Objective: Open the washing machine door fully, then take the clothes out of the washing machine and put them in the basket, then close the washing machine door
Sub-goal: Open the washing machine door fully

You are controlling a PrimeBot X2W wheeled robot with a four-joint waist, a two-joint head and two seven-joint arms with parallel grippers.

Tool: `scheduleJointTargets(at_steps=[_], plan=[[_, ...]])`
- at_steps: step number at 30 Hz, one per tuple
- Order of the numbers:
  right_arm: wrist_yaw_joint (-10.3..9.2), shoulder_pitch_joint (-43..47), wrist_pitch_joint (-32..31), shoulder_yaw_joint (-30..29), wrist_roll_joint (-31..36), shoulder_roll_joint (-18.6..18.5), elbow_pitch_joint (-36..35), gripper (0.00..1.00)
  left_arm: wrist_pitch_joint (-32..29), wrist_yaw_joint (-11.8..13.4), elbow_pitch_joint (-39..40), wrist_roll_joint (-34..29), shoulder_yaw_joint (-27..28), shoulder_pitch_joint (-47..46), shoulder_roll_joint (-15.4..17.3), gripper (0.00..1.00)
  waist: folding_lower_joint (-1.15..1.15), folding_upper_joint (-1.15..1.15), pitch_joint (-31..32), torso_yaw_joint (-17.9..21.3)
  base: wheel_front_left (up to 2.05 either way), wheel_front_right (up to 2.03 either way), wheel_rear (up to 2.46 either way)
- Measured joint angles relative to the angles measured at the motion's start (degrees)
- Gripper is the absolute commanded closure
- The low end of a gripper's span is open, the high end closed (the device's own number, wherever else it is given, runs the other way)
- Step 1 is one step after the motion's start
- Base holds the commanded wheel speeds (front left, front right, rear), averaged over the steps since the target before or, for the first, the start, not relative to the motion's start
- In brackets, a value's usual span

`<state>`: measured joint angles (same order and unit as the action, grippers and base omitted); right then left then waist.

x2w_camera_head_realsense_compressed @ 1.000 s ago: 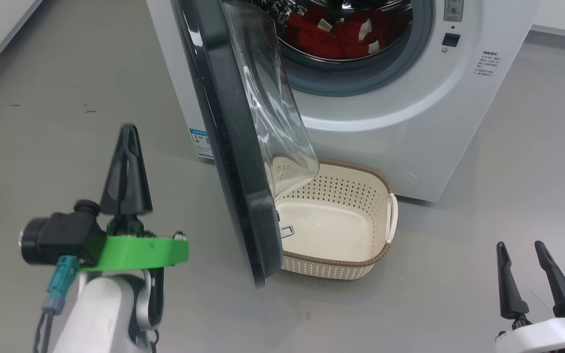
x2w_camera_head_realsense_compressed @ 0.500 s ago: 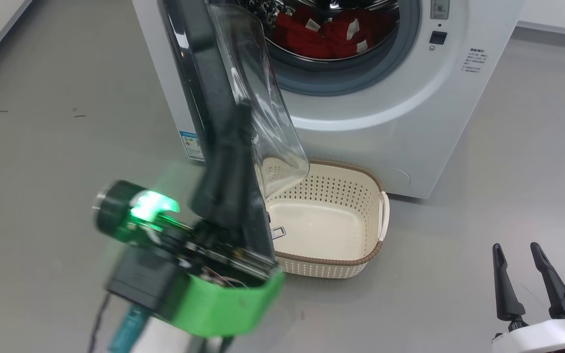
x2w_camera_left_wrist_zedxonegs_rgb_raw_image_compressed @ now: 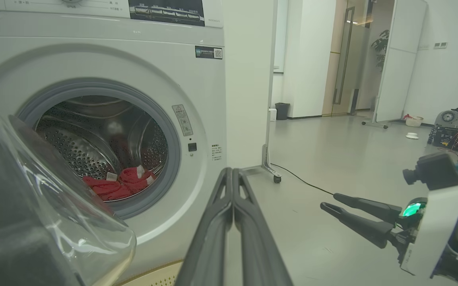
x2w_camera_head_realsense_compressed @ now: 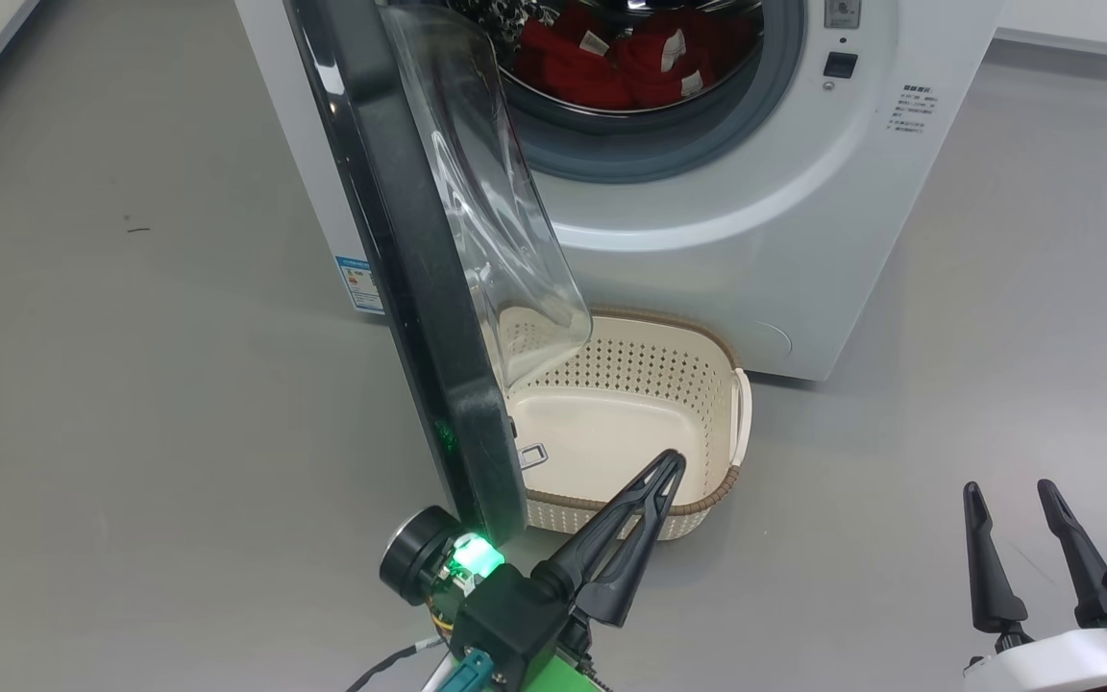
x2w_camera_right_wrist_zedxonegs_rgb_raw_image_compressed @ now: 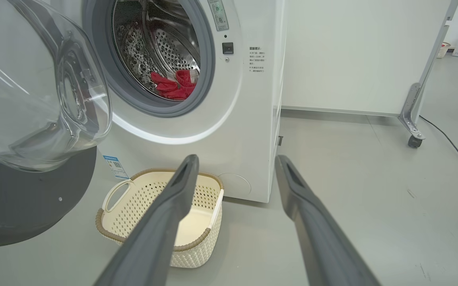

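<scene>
The washing machine door (x2w_camera_head_realsense_compressed: 419, 288) hung ajar over the basket's (x2w_camera_head_realsense_compressed: 650, 370) left side. The left gripper (x2w_camera_head_realsense_compressed: 671, 463) was pinched closed, empty, by the door's near edge. The right gripper (x2w_camera_head_realsense_compressed: 1007, 486) was spread wide, empty.

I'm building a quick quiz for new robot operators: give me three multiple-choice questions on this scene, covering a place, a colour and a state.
1. The basket stands:
A. on the floor before the washer, by its open door
B. on top of it
C. inside it

2. The clothes are:
A. blue
B. red
C. green

3. The left gripper is:
A. open
B. shut on clothes
C. shut, empty

Answers:
1 A: the head view shows it on the floor beside the door's lower edge.
2 B: red fabric lies inside the washer.
3 C: its fingers press together with nothing between them.
</scene>
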<state>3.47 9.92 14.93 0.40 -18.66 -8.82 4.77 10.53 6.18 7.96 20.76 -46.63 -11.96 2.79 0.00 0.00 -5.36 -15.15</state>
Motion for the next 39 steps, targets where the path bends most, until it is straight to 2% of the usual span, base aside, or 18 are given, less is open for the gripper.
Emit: scheduleJointTargets(at_steps=[5,10,17,26,39], plan=[[0.3,0.0,0.0,-0.3,0.2,0.3,0.2,0.0,-1.1,0.1,-3.5,0.4,1.3,1.2,0.0,1.0,0.0,0.0,-0.2,0.2,0.0,0.0,0.0],[0.62,0.0,0.0,-1.5,0.7,0.6,0.4,0.0,-1.7,0.6,-9.2,0.5,6.4,2.0,0.0,1.0,0.0,0.0,-0.7,0.2,0.0,0.0,0.0],[1.01,0.0,0.0,-2.0,0.7,0.7,0.7,0.0,-1.7,0.6,-11.8,0.9,9.7,2.7,0.0,1.0,0.0,0.0,-1.0,0.1,0.0,0.0,0.0],[1.19,0.0,0.0,-2.7,0.9,1.4,1.1,0.0,-1.4,0.6,-12.7,0.9,10.5,3.5,-0.1,1.0,0.0,0.0,-1.0,-0.5,0.0,0.0,0.0],[1.64,0.2,0.0,-4.1,1.2,1.5,1.2,0.0,-0.2,0.6,-12.4,1.9,11.6,5.5,-0.3,1.0,0.0,0.0,-0.9,-4.3,0.0,0.0,0.0]])
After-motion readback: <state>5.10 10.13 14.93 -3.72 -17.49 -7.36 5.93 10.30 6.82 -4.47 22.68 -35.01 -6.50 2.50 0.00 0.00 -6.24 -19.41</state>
